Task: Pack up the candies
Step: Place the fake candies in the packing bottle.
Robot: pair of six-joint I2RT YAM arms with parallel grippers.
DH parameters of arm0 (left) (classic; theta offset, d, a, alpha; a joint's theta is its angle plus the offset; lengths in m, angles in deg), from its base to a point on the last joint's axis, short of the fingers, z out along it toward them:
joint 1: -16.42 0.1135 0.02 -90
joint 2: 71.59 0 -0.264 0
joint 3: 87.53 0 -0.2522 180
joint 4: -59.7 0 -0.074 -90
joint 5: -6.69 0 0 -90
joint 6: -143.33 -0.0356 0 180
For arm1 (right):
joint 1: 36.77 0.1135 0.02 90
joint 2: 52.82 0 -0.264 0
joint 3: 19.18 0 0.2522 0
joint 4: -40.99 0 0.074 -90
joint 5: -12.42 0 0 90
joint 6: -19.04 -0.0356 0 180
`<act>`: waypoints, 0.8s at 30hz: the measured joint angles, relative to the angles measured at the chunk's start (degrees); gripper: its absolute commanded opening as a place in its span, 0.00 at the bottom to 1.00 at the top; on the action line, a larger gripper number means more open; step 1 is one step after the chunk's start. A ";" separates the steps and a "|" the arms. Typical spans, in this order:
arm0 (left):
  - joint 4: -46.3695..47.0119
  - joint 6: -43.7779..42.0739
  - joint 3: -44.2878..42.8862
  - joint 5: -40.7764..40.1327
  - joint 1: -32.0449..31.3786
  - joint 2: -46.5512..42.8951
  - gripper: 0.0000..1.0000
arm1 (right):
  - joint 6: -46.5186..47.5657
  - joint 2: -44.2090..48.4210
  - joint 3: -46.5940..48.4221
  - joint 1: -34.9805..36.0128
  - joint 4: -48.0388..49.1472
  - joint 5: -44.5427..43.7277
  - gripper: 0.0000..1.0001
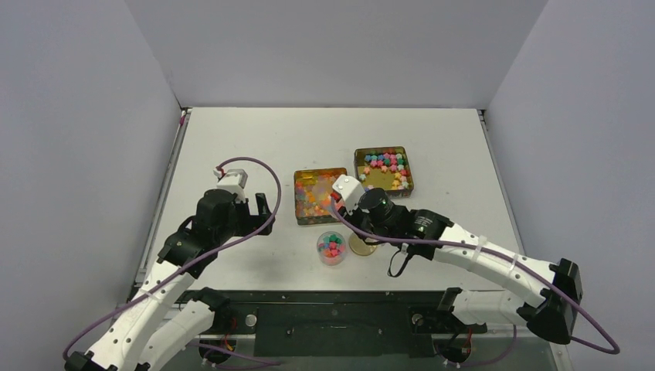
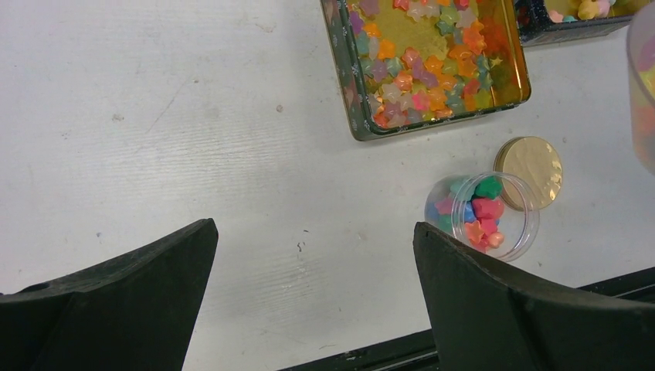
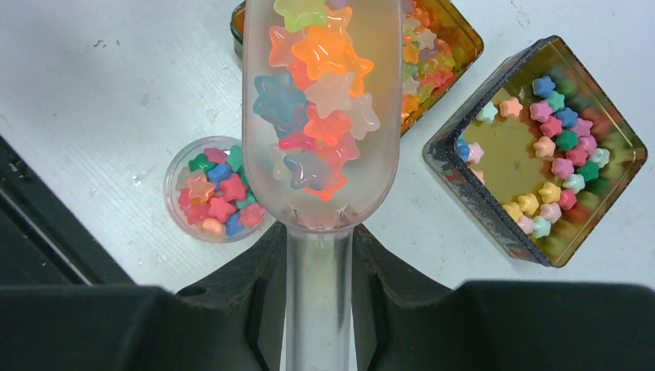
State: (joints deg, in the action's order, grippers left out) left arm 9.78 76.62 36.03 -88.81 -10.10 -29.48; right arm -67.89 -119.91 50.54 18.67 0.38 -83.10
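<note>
Right hand (image 3: 318, 259) pinching the handle of a clear plastic scoop (image 3: 318, 325), clamped on it from both sides. In the bowl of the scoop, a heap of glossy translucent star-shaped candies (image 3: 317, 100) in orange, blue, red and pale yellow, held above the white tabletop (image 2: 193, 116). Below and to one side, a small clear round jar (image 3: 169, 185), open and upright, partly filled with more stars, opaque and glossy mixed. Just beside the jar, a flat gold lid (image 2: 529, 170) lying on the tabletop. Farther back, two square gold-lined tins side by side: the translucent-candy tin (image 2: 345, 85), sweets crowded across its floor, and the opaque-candy tin (image 3: 467, 189), with pink, blue, green and yellow lumps and part of its gold floor bare. Left hand (image 2: 313, 232) spread wide, gripping nothing, well above bare tabletop to the left of the jar and apart from it.
</note>
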 measured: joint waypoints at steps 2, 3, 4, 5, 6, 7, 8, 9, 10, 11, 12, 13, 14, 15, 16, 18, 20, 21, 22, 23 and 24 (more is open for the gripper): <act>0.00 0.00 0.02 0.15 0.00 -0.28 0.96 | -1.33 1.79 0.00 1.42 -1.97 -1.09 0.00; 0.00 0.00 0.02 0.24 0.00 -0.42 0.96 | -2.14 2.49 0.00 2.08 -2.97 -1.46 0.00; 0.00 0.00 0.02 0.39 0.00 -0.52 0.96 | -2.89 3.10 0.00 2.60 -4.09 -1.84 0.00; 0.04 0.00 0.07 0.52 0.00 -0.63 0.96 | -3.63 3.52 0.00 2.99 -5.01 -2.03 0.00; 0.11 0.00 0.13 0.76 0.00 -0.74 0.96 | -4.66 4.00 0.02 3.63 -6.38 -2.25 0.00; 0.15 -0.02 0.20 0.92 0.00 -0.83 0.96 | -5.40 4.26 0.02 4.02 -7.30 -2.45 0.00; 0.15 -0.02 0.22 1.09 0.00 -0.85 0.96 | -6.32 4.59 0.02 4.63 -8.44 -2.78 0.00; 0.20 -0.02 0.22 1.29 0.00 -0.87 0.96 | -7.28 4.81 0.04 5.16 -9.68 -3.13 0.00; 0.22 -0.02 0.22 1.38 0.00 -0.87 0.96 | -8.28 5.09 0.04 5.84 -10.91 -3.32 0.00; 0.24 -0.02 0.22 1.51 0.00 -0.90 0.96 | -9.16 5.38 0.04 6.54 -12.11 -3.45 0.00; 0.24 -0.02 0.22 1.57 0.00 -0.94 0.96 | -10.08 5.64 0.09 7.30 -13.29 -3.54 0.00; 0.28 -0.02 0.22 1.73 0.00 -0.96 0.96 | -10.86 5.75 0.15 7.93 -14.27 -3.58 0.00; 0.33 -0.02 0.24 1.86 0.00 -1.01 0.96 | -11.80 5.81 0.31 8.79 -15.43 -3.72 0.00; 0.35 -0.04 0.24 1.97 0.00 -1.05 0.96 | -12.94 5.81 0.66 9.46 -16.96 -3.80 0.00; 0.37 -0.04 0.24 2.19 0.00 -1.07 0.96 | -13.53 5.81 0.83 10.43 -17.75 -3.82 0.00; 0.39 -0.04 0.31 2.54 0.00 -1.11 0.96 | -15.10 5.77 1.38 11.76 -19.54 -3.78 0.00; 0.42 -0.09 0.37 2.82 0.00 -1.16 0.96 | -16.72 5.33 2.12 12.74 -21.64 -3.61 0.00; 0.42 -0.13 0.44 2.91 0.00 -1.18 0.96 | -17.49 4.96 2.43 13.07 -22.56 -3.39 0.00; 0.42 -0.15 0.46 3.02 0.00 -1.18 0.96 | -18.16 4.48 2.82 13.38 -23.65 -3.10 0.00; 0.42 -0.20 0.50 3.13 0.00 -1.16 0.96 | -18.86 3.85 3.10 13.64 -24.63 -2.80 0.00; 0.42 -0.22 0.55 3.26 0.00 -1.16 0.96 | -19.43 3.23 3.23 13.70 -25.42 -2.45 0.00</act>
State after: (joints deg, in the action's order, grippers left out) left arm 10.19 76.40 36.58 -85.55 -10.10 -30.64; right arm -87.32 -116.67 53.78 32.37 -25.04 -85.55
